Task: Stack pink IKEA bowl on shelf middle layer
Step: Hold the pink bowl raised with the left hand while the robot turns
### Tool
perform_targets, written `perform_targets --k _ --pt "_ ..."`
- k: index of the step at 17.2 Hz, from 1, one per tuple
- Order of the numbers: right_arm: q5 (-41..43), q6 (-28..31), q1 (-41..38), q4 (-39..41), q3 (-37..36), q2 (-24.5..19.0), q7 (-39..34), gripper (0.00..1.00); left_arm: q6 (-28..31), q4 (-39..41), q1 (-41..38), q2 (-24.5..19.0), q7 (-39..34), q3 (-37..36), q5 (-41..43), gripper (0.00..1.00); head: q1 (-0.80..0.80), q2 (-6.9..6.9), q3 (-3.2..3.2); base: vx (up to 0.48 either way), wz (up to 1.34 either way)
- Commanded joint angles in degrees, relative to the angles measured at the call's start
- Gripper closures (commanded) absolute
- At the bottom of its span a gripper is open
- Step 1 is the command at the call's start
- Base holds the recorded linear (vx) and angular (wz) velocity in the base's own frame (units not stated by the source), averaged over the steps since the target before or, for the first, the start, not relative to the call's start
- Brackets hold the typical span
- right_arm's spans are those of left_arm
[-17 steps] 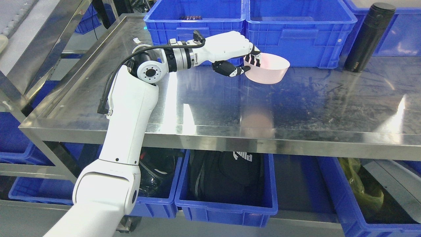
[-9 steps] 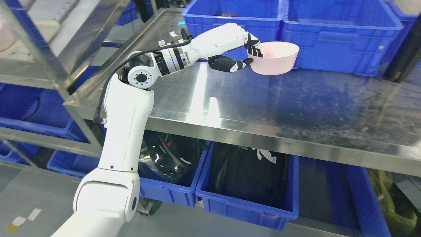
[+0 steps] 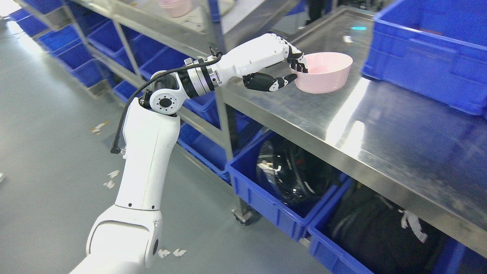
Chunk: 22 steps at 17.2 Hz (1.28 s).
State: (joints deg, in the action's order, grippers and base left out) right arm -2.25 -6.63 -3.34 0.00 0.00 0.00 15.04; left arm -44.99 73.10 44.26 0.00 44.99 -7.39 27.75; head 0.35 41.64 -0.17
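The left robot hand [image 3: 283, 62] grips the pink bowl [image 3: 325, 73] by its near-left rim, fingers [image 3: 298, 62] hooked inside and thumb pressed on the outer wall. The bowl is upright, lifted just above the steel counter [image 3: 380, 125] near its left edge. A blue bin [image 3: 430, 57] stands toward the counter's far right. On the shelf [image 3: 159, 26] at upper left sits another pink bowl [image 3: 175, 7].

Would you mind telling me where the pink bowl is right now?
In the head view, upper right of centre: the pink bowl is gripped at its rim by the left hand, above the steel table.
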Motion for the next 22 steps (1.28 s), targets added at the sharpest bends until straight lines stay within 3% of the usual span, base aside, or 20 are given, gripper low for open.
perform_targets --k 1,9,22 --pt "-0.03 0.04 0.00 1.00 0.26 1.00 -0.02 0.00 -0.01 3.36 -1.01 -1.00 -0.25 -3.07 -0.33 0.99 0.00 0.00 0.00 0.074 1.16" --pt "0.06 0.04 0.00 1.00 0.18 1.00 -0.02 0.00 -0.01 4.33 -1.01 -1.00 -0.34 -4.30 -0.68 0.99 0.00 0.02 0.00 0.111 1.02" --pt "-0.03 0.04 0.00 1.00 0.26 1.00 -0.02 0.00 -0.01 4.42 -1.37 -1.00 -0.78 -4.39 -1.91 0.98 0.00 0.02 0.00 0.234 0.52"
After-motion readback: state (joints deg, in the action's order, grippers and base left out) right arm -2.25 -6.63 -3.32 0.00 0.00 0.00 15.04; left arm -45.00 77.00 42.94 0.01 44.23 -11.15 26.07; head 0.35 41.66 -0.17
